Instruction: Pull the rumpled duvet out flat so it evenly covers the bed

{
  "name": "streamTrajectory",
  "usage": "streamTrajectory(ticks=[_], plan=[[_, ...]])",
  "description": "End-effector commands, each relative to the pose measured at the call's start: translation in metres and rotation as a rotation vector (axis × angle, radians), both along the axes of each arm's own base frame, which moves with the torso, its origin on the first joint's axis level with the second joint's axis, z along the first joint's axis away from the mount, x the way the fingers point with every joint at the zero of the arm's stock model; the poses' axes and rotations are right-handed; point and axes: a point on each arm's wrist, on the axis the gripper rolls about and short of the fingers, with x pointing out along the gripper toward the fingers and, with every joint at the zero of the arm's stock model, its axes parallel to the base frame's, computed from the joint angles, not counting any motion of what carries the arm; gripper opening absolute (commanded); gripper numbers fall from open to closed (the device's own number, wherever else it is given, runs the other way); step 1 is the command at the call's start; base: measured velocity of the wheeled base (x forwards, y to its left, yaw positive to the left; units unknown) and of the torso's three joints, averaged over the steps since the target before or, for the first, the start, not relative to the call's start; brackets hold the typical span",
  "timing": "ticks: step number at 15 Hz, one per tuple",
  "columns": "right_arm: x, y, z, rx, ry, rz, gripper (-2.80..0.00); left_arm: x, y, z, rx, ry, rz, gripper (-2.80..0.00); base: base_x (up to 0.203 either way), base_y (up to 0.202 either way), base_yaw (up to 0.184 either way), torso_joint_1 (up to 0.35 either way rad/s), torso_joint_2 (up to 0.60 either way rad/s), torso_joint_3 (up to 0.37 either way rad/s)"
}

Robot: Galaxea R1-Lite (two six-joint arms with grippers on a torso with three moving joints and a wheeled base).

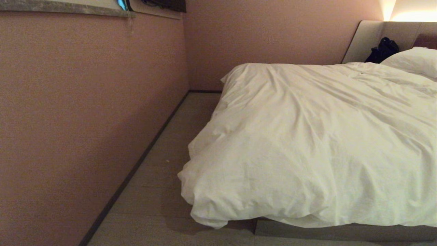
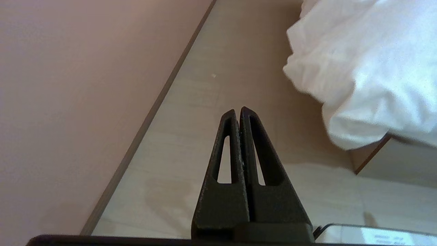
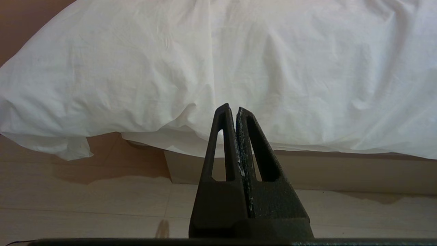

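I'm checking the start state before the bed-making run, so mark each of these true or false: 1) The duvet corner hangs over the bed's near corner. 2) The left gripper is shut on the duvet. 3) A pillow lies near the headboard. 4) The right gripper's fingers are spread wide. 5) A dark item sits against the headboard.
1) True: the duvet droops past the corner of the bed toward the floor.
2) False: the left gripper is shut, but it is over bare floor and holds nothing.
3) True: a white pillow lies by the headboard.
4) False: the right gripper is shut, its fingers pressed together, short of the duvet.
5) True: a dark item rests there.
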Motion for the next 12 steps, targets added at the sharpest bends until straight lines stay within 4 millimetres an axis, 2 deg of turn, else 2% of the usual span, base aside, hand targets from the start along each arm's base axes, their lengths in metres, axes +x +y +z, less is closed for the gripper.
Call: streamTrajectory(ticks=[1,7,12], plan=[[0.0000,0.0000,0.0000,0.000,-0.001,0.000,-2.80,0.0023,0.0001,-0.0076,0.005,0.028,0.003,-2.80,0.000,0.000,0.000,0.000,0.00,0.000],[0.0000,0.0000,0.0000,0.000,-0.001,0.000,-2.80,0.0033,0.0000,-0.0111,0.007,0.041,-0.001,-2.80,0.000,0.000,0.000,0.000,0.00,0.000],[0.0000,0.0000,0.0000,0.000,-0.001,0.000,-2.80,0.0037,-0.0008,-0.0112,0.074,0.039,-0.045,-2.80,0.000,0.000,0.000,0.000,0.00,0.000]])
